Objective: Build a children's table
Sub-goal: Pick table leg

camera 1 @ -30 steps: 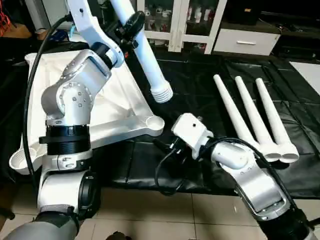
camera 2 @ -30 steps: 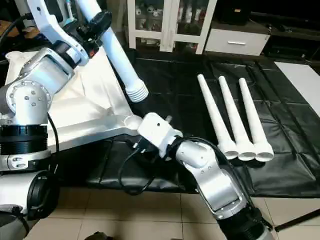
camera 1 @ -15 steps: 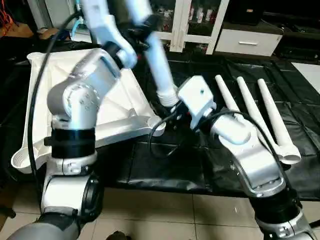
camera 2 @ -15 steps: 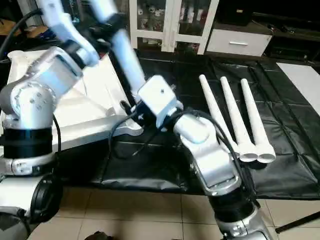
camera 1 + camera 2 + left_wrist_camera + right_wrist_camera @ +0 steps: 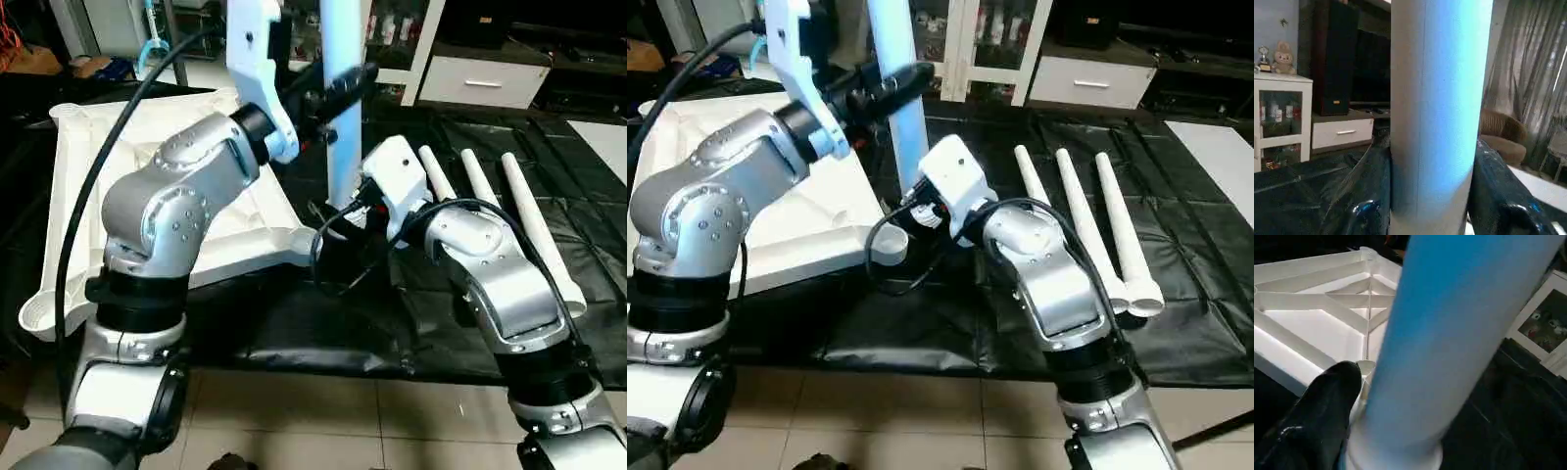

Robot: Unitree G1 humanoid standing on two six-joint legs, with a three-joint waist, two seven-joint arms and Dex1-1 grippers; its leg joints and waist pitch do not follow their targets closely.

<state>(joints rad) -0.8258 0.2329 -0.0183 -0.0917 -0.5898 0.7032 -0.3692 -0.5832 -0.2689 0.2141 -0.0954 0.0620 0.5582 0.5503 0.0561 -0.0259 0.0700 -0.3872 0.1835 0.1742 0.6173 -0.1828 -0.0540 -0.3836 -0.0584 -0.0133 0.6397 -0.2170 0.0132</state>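
Legs first: we see one white leg (image 5: 343,108) standing nearly upright, its long axis vertical, threaded end down near the tabletop's near corner socket (image 5: 889,242). Our left gripper (image 5: 338,88) is clamped around its shaft partway up, fingers half closed on the tube. Our right gripper (image 5: 1376,396) sits at the leg's lower end with its fingers spread wide; one black finger (image 5: 1322,411) lies beside the tube, and we cannot tell whether it touches. The white tabletop (image 5: 108,166) lies ribbed side up on the black mat (image 5: 392,147). Three more legs (image 5: 500,211) lie side by side, flared ends toward us. No readable writing shows anywhere.
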